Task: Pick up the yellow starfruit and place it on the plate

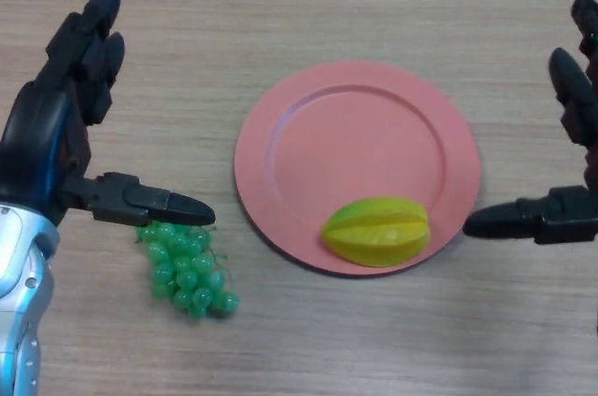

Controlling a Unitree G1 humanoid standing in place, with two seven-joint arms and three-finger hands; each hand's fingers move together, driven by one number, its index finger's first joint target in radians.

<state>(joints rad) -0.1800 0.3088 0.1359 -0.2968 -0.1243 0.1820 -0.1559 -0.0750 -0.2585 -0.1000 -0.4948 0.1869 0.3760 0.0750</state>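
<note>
Where plate (308, 125) rim nears table (308, 4) front, starfruit (377, 231) rests.

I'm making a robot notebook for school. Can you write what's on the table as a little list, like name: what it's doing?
starfruit: yellow, lying on the near edge of the plate
plate: pink, round, flat on the wooden table
grapes: green bunch, on the table left of the plate
left hand: open, above the grapes, holding nothing
right hand: open, right of the plate, holding nothing
</note>
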